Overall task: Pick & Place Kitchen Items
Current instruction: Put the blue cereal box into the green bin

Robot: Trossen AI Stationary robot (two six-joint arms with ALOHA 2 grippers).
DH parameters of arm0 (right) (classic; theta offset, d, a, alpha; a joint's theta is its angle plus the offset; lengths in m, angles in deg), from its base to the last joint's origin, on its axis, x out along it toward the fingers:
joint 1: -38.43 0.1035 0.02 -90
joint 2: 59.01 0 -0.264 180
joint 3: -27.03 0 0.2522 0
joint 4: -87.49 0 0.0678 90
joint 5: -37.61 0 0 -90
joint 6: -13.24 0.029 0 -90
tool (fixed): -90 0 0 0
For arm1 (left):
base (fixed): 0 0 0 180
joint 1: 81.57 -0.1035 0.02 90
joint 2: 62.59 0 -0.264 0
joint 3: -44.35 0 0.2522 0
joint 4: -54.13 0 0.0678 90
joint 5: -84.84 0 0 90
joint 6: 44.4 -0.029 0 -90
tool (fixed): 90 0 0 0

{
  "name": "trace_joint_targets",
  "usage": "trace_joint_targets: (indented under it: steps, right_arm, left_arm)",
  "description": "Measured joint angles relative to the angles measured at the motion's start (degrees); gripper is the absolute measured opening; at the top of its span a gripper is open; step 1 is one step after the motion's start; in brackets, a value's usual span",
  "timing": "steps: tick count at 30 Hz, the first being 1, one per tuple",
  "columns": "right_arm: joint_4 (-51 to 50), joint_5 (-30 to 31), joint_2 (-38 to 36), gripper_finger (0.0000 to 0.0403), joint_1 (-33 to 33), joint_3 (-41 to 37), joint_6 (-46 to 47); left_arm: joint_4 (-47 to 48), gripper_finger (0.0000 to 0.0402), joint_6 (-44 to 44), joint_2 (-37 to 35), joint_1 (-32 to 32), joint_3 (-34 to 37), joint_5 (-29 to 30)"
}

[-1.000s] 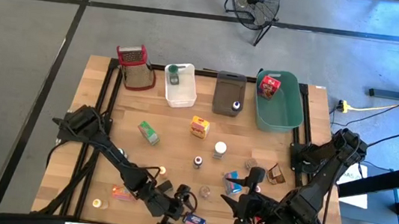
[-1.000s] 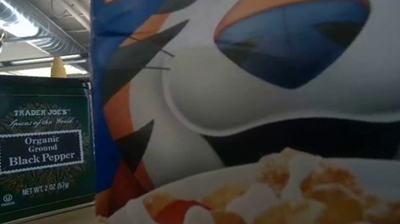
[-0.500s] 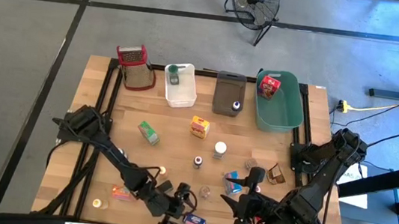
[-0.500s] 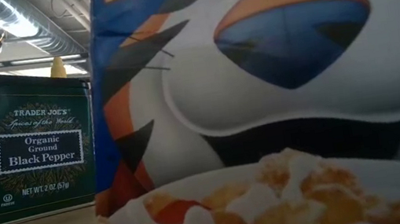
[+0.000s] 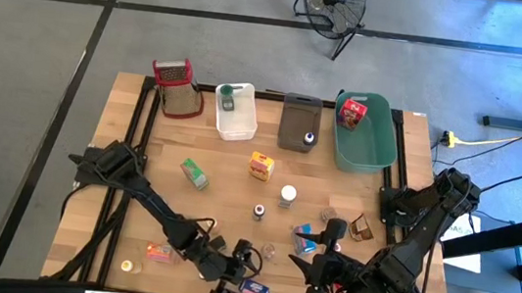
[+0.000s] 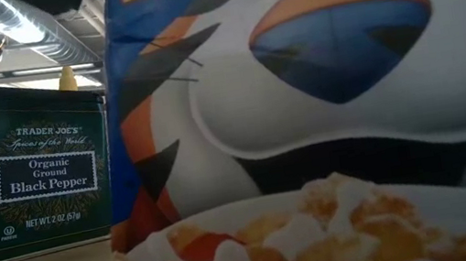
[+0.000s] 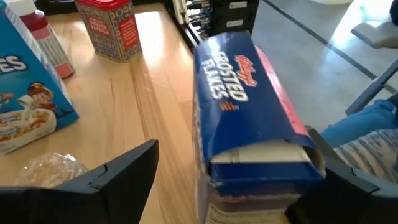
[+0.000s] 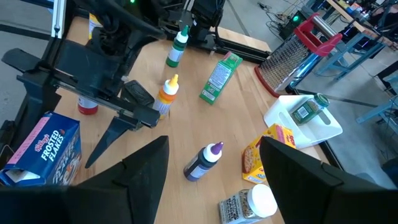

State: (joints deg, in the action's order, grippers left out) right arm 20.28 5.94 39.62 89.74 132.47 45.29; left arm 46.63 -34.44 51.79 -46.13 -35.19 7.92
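left claw [image 5: 243,285]: at the front edge of the bench, fingers wide apart, one on each side of the blue frosted flakes box [image 7: 245,106], not squeezing it.
frosted flakes box: stands upright on the bench near the front edge, between the two fingers of the left claw.
left arm: comes in low from the left side of the bench and stretches across to the front middle.
right claw [image 5: 324,257]: near the front right of the bench, fingers apart, nothing in it, up above the bench.
right arm: bends in from the right edge of the bench and reaches toward the middle.
near the left claw: a little clear bag; a small red tin [image 7: 110,28] and another blue cereal box [image 7: 31,99] are farther off, toward the right claw.
middle of the bench: a green box [image 5: 194,172], a yellow box [image 5: 261,166], a white-capped jar [image 5: 287,195] and a small dark bottle [image 5: 259,210], well apart from each other.
back of the bench: a red-topped grater [image 5: 176,88], a white tub [image 5: 235,111], a grey tub [image 5: 299,122] and a green tub [image 5: 365,134] in a row.
black pepper tin [image 6: 38,169]: stands upright just beside the frosted flakes box in the low view.
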Motion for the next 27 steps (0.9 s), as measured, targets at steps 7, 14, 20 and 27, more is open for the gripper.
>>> trace_joint_targets:
  steps: [7, 14, 20, 27]
  right_arm:
    - [-0.02, -0.02, 0.0, 0.0254, 0.0, 0.0, 0.0]
    - [-0.02, -0.06, 0.0, 0.0254, 0.0, 0.0, 0.0]
    - [-0.04, -1.55, 0.0, 0.0254, 0.0, 0.0, 0.0]
    - [-0.02, -1.6, 0.0, 0.0254, 0.0, 0.0, 0.0]
  left_arm:
    - [0.04, 0.033, -0.02, 0.0, 0.02, 0.0, 0.04]
    - [0.11, 0.0283, -0.02, -0.02, 0.04, 0.0, 0.04]
    - [0.07, 0.023, -0.07, -0.01, 0.02, 0.0, 0.07]
    - [0.07, 0.0174, -0.22, -0.02, 0.02, 0.0, 0.09]
